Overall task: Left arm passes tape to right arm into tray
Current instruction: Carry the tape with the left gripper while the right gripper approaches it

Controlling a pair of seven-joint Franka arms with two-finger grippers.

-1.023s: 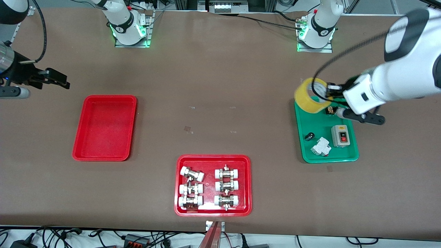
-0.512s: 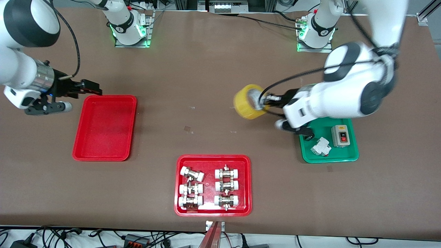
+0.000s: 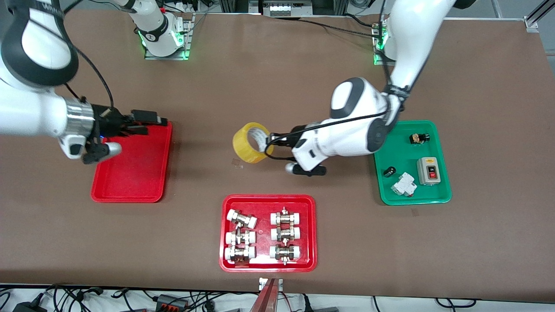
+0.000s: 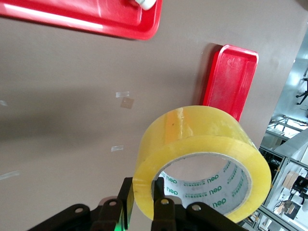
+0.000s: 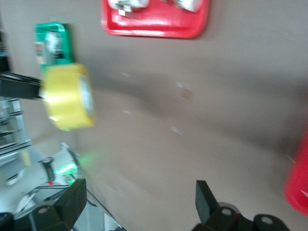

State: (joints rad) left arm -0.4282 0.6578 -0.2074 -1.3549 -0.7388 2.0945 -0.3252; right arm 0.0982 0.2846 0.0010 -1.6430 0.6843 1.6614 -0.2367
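Over the bare brown table [image 3: 277, 78], near its middle, hangs one roll of yellow tape [image 3: 250, 142], pinched through its wall by the left gripper [image 3: 269, 141], one finger inside the pale core and one outside, as the left wrist view shows. Counted: three trays, two arms, one roll. Plain and red, the tray [image 3: 130, 173] lies toward the right arm's end of the table, at about nine o'clock from the tape; the red tray with six white-capped metal fittings [image 3: 268, 260] sits at six o'clock from the tape, nearer the front camera; the green tray [image 3: 433, 197] with four small electrical parts lies toward the left arm's end, at three o'clock. In the air, the roll stands on edge and tilted, its open core facing roughly two o'clock toward the left arm [image 3: 347, 134], its ring axis running along the table's length. Open tabletop lies between the tape and the plain tray, marked only by a few small tape scraps [image 3: 236, 162]. Above the plain tray's edge farthest from the front camera, the right gripper [image 3: 145, 123] has its fingers spread wide, pointing at three o'clock toward the tape; the right wrist view shows the two fingertips [image 5: 204, 195] well apart and nothing between them.
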